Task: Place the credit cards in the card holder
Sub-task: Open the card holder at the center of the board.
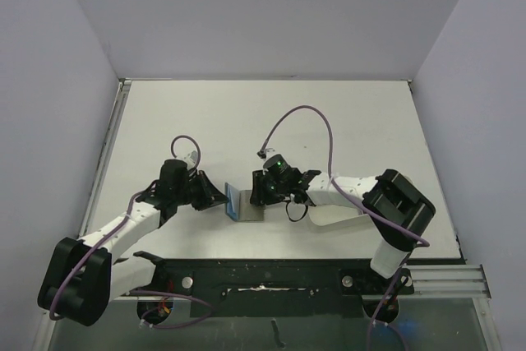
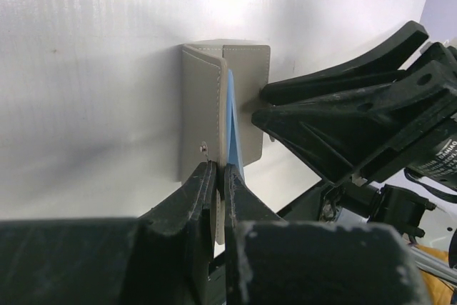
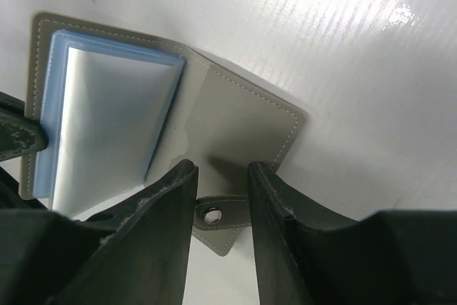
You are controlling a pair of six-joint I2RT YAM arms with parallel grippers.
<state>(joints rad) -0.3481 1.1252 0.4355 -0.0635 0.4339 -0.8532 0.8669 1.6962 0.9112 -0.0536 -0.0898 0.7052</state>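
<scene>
Top external view, item one: flat white table [image 1: 271, 121], walled on three sides by pale panels.

Item two: white-and-black left arm [image 1: 123, 228] and right arm [image 1: 353, 191], both reaching inward from the near edge and meeting just in front of their bases.

Item three: small grey-olive stitched folding card holder [image 1: 246, 210], lying opened between the two grippers, close to the near edge and about midway across the table. Its fold runs roughly near-to-far; the two covers spread left and right of it. The right-hand cover lies flat on the table. The left-hand cover [image 2: 203, 105] stands lifted, seen edge-on in the left wrist view.

Item four: stack of light blue sleeves [image 3: 107, 112] with clear shiny faces, fixed along the fold, long axis parallel to it, leaning towards the lifted cover.

Item five: black left gripper [image 2: 220, 187], fingers pressed nearly together, pinching the free edge of the lifted cover and its blue lining.

Item six: black right gripper [image 3: 218, 176], fingers [image 3: 168, 205] spread apart, over the outer edge of the flat cover; whether they touch it, cannot tell.

Item seven: grey snap tab [image 3: 214, 216] with round metal stud, projecting from the flat cover's outer edge, in the gap between the right fingers.
</scene>
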